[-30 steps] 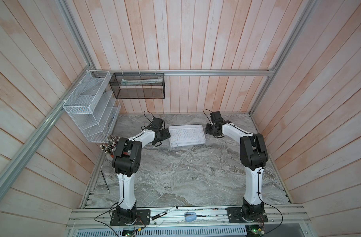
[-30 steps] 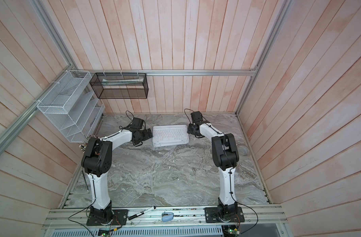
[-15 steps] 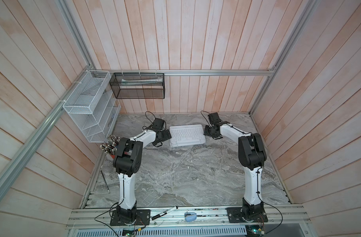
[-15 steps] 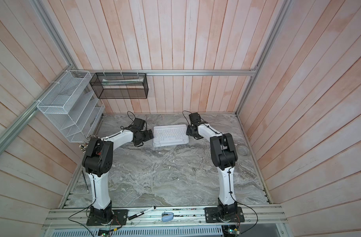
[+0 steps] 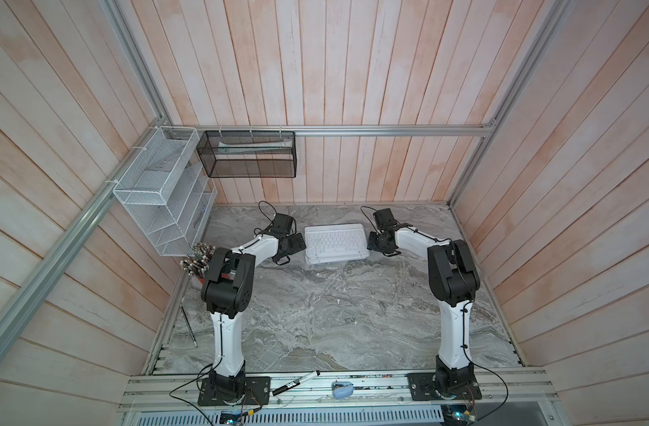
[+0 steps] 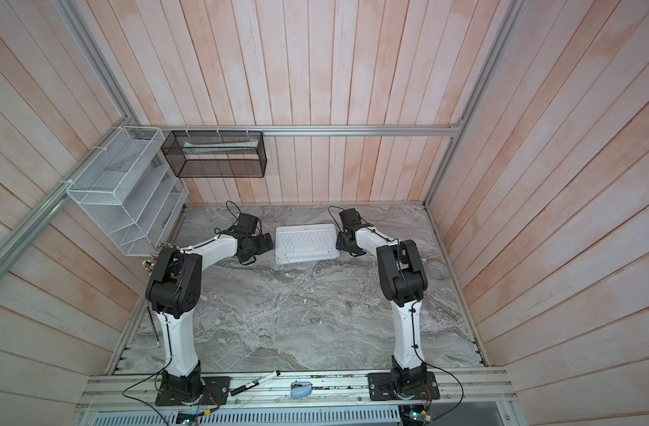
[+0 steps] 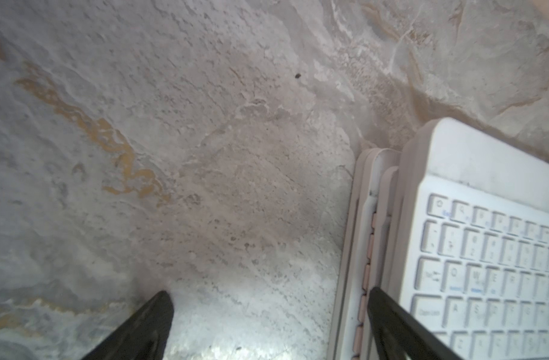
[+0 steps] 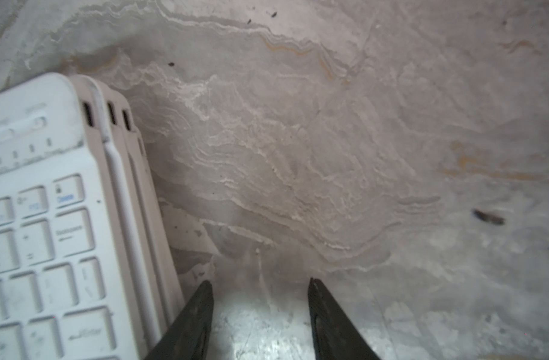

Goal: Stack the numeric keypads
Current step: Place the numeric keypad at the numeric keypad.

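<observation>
We count two claws, the left claw (image 5: 298, 244) and the right claw (image 5: 373, 243), with one stack of keypads (image 5: 335, 244) between them. On top sits one white-keyed keypad (image 7: 485, 249). Just beside the left claw, one pink-keyed keypad (image 7: 366, 274) shows beneath it. Beside the right claw we count at least three stacked layers; the full number we cannot tell. Well apart from both claws we count two baskets, one white wire basket (image 5: 157, 191) and one black mesh basket (image 5: 247, 155), one marker (image 5: 297, 383) and one bundle of pencils (image 5: 195, 258).

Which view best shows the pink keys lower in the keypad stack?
The left wrist view: pink keys peek out beneath the white top keypad. The right wrist view shows only stacked white edges; in both top views the top keypad hides them.
</observation>
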